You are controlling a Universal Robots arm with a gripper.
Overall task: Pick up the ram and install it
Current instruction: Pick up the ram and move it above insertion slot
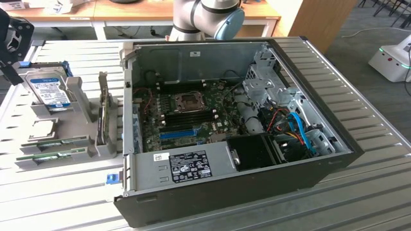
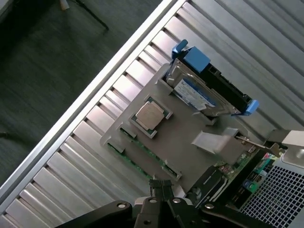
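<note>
**fingers shut and empty over parts tray, ram not lifted**

gripper hangs above the grey parts tray on the table, off the exterior view's left of the open pc case. fingers are pressed together with nothing between them. the ram lies in a slot at the tray's edge, with a second green stick just beside it. both are apart from the fingers. cpu and hard drive sit in the same tray.

step in hand, my read: the approach to the ram. to do it well:
- spread the fingers before going down.
- set them across the stick's thin width near mid-length.
- descend straight, staying off the neighbouring stick and the slot walls.
- pinch the board edges, not the chips, and keep it level for the motherboard.
</note>
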